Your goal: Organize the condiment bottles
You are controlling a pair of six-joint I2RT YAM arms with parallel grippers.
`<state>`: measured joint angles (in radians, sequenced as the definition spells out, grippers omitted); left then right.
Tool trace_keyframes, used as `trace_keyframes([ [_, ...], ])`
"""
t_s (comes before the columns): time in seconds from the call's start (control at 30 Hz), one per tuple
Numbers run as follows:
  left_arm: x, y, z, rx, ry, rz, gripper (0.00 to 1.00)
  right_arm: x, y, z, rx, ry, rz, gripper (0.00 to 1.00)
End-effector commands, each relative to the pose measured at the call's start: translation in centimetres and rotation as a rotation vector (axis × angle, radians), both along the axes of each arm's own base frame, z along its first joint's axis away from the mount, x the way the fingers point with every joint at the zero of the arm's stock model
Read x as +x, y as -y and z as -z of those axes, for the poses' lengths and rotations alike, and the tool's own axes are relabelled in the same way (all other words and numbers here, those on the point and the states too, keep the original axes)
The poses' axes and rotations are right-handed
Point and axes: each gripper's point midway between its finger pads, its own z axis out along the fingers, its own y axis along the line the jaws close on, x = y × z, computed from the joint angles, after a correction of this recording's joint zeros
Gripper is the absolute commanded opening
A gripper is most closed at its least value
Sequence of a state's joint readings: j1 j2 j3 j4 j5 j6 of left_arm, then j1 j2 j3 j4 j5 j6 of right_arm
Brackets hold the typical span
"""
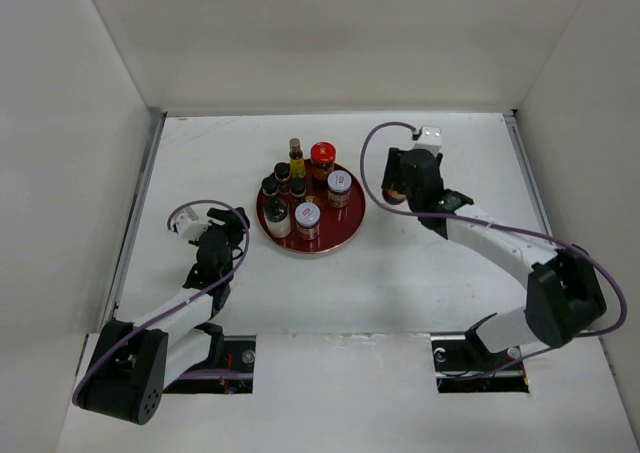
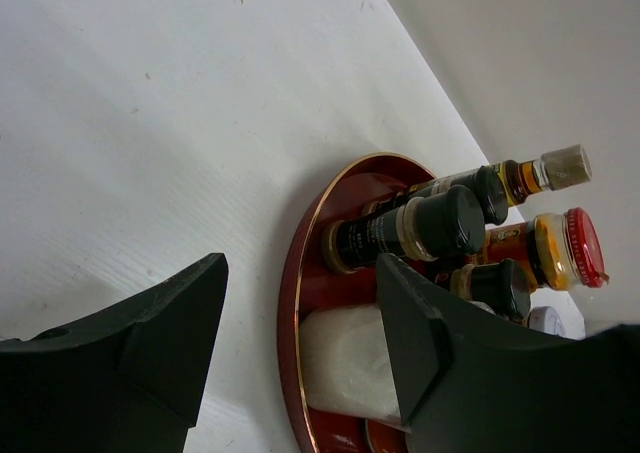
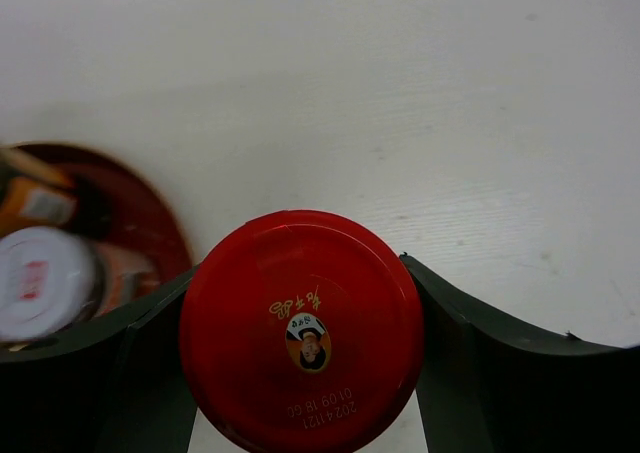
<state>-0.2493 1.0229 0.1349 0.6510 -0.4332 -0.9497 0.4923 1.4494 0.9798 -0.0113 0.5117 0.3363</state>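
White walls box in a white worktop (image 1: 420,283), and right in the middle sits the round dark-red tray (image 1: 338,235), our marker for everything here.

The tray is crowded. At its far rim stands the yellow-labelled bottle (image 1: 296,155), and beside it is a red-lidded jar (image 1: 322,156). Two white-lidded jars are aboard, one on the right side (image 1: 340,185) and one toward the near rim (image 1: 308,216). On the left half clusters a group of black-capped bottles (image 1: 283,176), and a white-bodied bottle (image 1: 278,221) stands at the near left. All of them are upright.

Off the tray, just to its right, is the other red-lidded jar (image 1: 393,189). The right claw (image 1: 398,185) has it pinched, and the right wrist view shows the dark fingers (image 3: 470,373) pressed against both sides of the red lid (image 3: 300,328). Whether the jar touches the worktop, I cannot tell. The right arm bends out wide to the right of the tray, with the forearm angled back toward it.

The left claw (image 1: 222,235) sits low just left of the tray, aimed at its rim. Its fingers (image 2: 150,343) are partly open, with the tray's rim and the white-bodied bottle showing between them. The left arm stretches low from its base.
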Motion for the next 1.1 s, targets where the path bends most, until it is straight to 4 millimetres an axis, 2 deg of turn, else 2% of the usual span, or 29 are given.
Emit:
trace_keyframes([
  [0.0,0.8,0.2,-2.4,-0.013,0.078,0.003,0.59,-0.8,-5.2,-7.4,0.153,0.215,-0.113,0.49],
  [0.13,0.8,0.0,-2.3,-0.009,0.074,-0.005,0.59,-2.8,-11.2,-8.1,0.194,0.230,-0.254,0.49],
  [0.23,0.8,-0.2,-2.5,-0.010,0.078,-0.012,0.59,-3.3,-15.2,-7.5,0.210,0.231,-0.340,0.49],
  [0.3,0.7,-0.3,-2.5,-0.009,0.080,-0.018,0.59,-3.3,-17.1,-6.8,0.206,0.220,-0.370,0.49],
  [0.4,0.7,-0.5,-2.3,-0.007,0.074,-0.024,0.61,-3.0,-18.6,-5.4,0.186,0.200,-0.390,0.50],
  [0.6,0.7,-0.7,-2.1,-0.004,0.068,-0.034,0.73,-2.6,-19.3,-3.0,0.142,0.185,-0.389,0.52],
  [0.67,0.8,-0.5,-2.0,-0.007,0.062,-0.030,0.78,-2.7,-19.4,-2.1,0.117,0.175,-0.386,0.60],
  [0.73,0.8,-0.8,-2.1,-0.003,0.066,-0.040,0.87,-3.0,-19.5,-1.5,0.099,0.166,-0.389,0.72],
  [0.77,0.8,-1.0,-2.1,-0.001,0.067,-0.052,0.99,-3.2,-19.5,-1.6,0.099,0.168,-0.389,0.79],
  [0.9,0.5,-2.1,-2.1,-0.004,0.072,-0.096,1.00,-4.0,-19.2,-3.3,0.118,0.206,-0.391,1.00],
  [0.97,0.3,-2.5,-2.2,-0.006,0.080,-0.109,1.00,-4.2,-18.5,-4.6,0.133,0.237,-0.378,1.00],
  [1.07,0.3,-2.5,-2.1,0.004,0.075,-0.107,1.00,-5.1,-16.5,-6.5,0.162,0.276,-0.332,1.00],
])
